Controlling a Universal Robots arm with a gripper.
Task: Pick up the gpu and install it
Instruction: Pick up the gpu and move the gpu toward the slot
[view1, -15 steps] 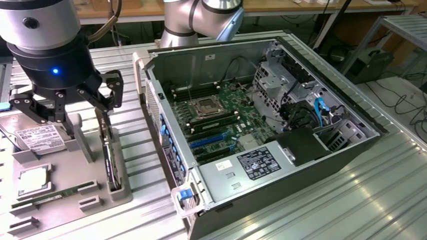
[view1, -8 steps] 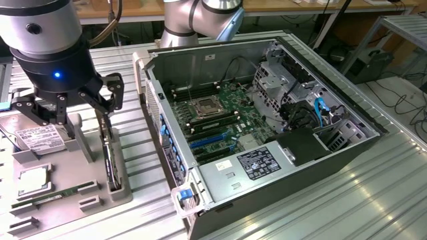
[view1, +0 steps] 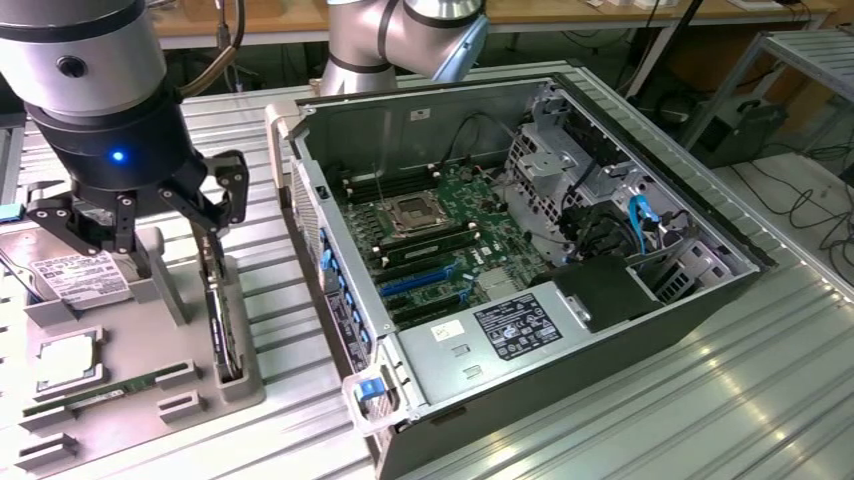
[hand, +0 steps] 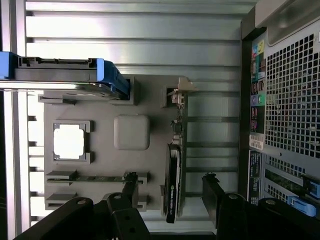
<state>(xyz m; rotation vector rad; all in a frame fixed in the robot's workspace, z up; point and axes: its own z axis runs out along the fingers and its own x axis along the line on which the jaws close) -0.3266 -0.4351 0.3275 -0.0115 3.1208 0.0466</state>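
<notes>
The gripper (view1: 150, 232) hangs open, its black fingers (hand: 131, 186) either side of the gpu (hand: 172, 167) and clear of it; the card stands on edge directly beneath, slotted into a matte grey moulded tray (hand: 107, 162). The wrist view gives this straddle and the pale metal bracket (hand: 178, 102) at the card's far end (from outside it reads as a thin dark blade); the exterior view adds the open computer case (view1: 694, 300), its green motherboard (view1: 447, 235) exposed, well off to the gripper's side.

I can read nothing; the power supply label (view1: 518, 326) inside the computer case (view1: 400, 130) and the hard drive label (view1: 80, 272) beside it are illegible.
</notes>
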